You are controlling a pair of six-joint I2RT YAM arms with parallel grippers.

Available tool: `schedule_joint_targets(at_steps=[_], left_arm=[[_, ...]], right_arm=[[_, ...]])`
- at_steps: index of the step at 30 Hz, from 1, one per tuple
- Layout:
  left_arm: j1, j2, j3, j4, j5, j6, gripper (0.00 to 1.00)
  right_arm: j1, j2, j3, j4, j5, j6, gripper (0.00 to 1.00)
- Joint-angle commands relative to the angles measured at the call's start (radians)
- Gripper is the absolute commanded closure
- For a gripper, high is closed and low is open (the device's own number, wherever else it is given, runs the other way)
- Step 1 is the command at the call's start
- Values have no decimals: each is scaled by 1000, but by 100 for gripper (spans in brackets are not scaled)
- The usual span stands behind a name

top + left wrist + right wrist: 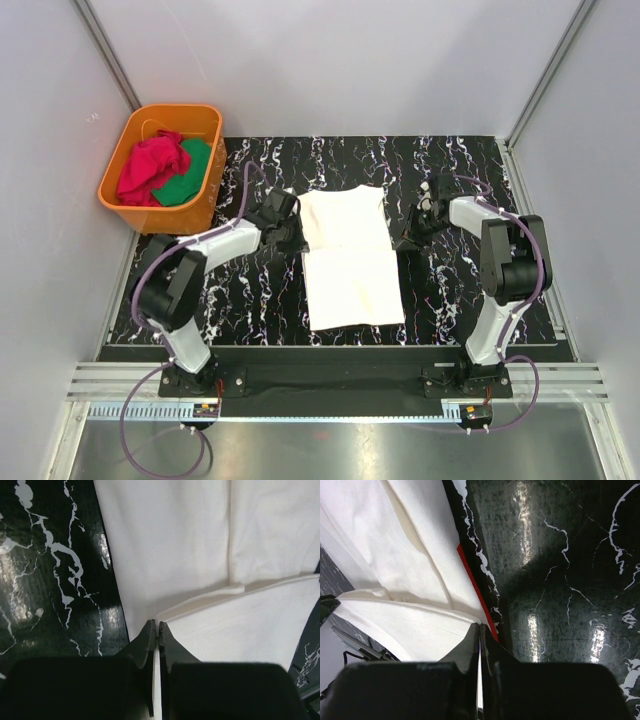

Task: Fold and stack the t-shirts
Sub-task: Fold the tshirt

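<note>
Cream-white t-shirt (350, 265) lying on the black table (460, 170), we are pinching its left edge in our left hand (157, 626), its right edge in our right hand (479, 626).

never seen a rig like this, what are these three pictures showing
It is a robot: a left arm and a right arm bolted side by side. The wide picture is from above; the other two are from wrist cameras. A cream t-shirt lies on a black marbled mat. The left gripper and right gripper, the dark shapes low in the wrist views, are each shut on a side edge of it. An orange tub holds red cloth and green cloth.
</note>
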Motion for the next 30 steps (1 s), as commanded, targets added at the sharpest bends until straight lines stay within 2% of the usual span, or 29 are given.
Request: schedule_joint_targets(at_steps=[1,19,30], left_arm=[[-2,-121,-21,3,-62,7,100],[21,-49,-31,3,-97,16,100],[26,66,0,14,-94,22,100]], right_arm=[[1,-74,36,-13,-19,-17,100],[1,13,86,39,-61,-12,100],[1,113,148,34,-46,-12,100]])
